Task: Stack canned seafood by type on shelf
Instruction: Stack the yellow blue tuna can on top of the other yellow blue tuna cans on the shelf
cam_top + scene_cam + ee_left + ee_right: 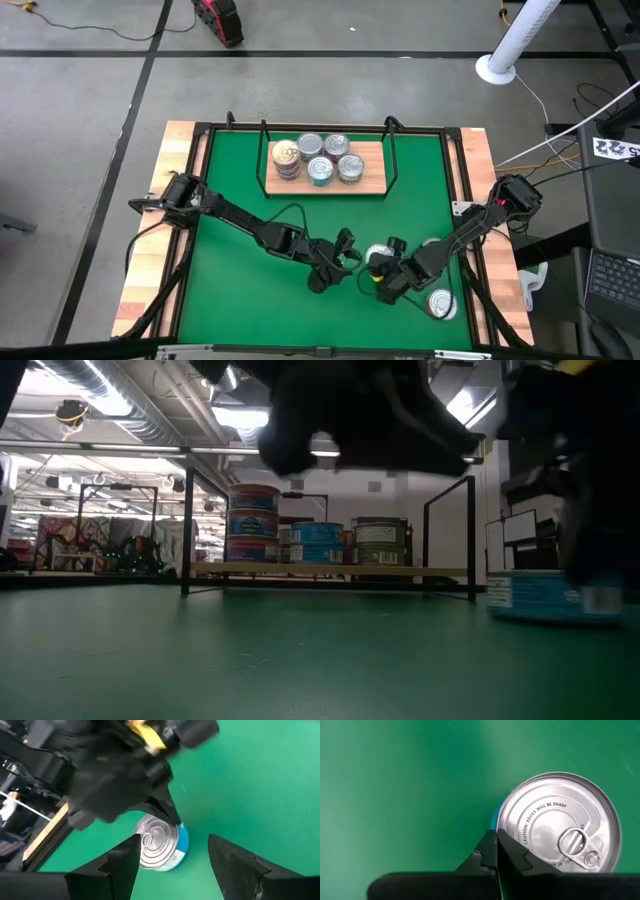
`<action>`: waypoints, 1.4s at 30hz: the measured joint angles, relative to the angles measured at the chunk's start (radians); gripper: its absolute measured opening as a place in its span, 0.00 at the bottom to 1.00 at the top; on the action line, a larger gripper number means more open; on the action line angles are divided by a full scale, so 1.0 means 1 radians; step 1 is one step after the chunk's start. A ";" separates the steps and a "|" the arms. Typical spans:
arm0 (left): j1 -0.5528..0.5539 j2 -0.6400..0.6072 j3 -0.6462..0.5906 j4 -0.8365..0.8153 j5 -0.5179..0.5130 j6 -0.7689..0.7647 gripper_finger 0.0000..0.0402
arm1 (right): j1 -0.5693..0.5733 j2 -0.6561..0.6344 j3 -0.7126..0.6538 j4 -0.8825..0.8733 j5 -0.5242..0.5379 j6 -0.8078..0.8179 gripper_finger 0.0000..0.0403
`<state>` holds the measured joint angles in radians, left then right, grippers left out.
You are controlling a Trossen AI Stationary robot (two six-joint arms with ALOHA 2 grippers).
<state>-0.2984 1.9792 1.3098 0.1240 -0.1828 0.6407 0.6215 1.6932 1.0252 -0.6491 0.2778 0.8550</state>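
Near tabletop's middle, betw. both arms: short blue-sided tin w/ silvery pull-tab lid (160,843), upright. Touching closed right pincer (497,851) tips; just ahead of open left pincer (172,855).

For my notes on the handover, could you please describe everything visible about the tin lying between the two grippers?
The tin is short and round, with a shiny silvery ribbed lid, a pull ring and a blue-teal printed side. It stands upright on the green mat, lid up, near the middle of the table, away from the shelf. The right gripper, jaws shut, rests its tip against the tin's rim; the left gripper is part open, above and to the left of it.
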 joint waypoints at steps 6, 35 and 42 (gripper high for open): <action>-0.010 0.052 0.000 0.019 -0.052 0.045 0.57 | -0.072 -0.001 0.002 0.148 -0.064 -0.076 0.00; -0.101 0.066 -0.001 -0.121 -0.196 0.017 0.57 | -0.173 -0.004 0.003 0.400 -0.253 -0.101 0.00; -0.122 0.066 -0.001 -0.147 -0.198 0.007 0.57 | -0.173 -0.004 0.003 0.420 -0.264 -0.101 0.00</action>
<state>-0.4200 2.0449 1.3087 -0.0233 -0.3809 0.6477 0.4484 1.6894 1.0286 -0.2291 0.0139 0.7544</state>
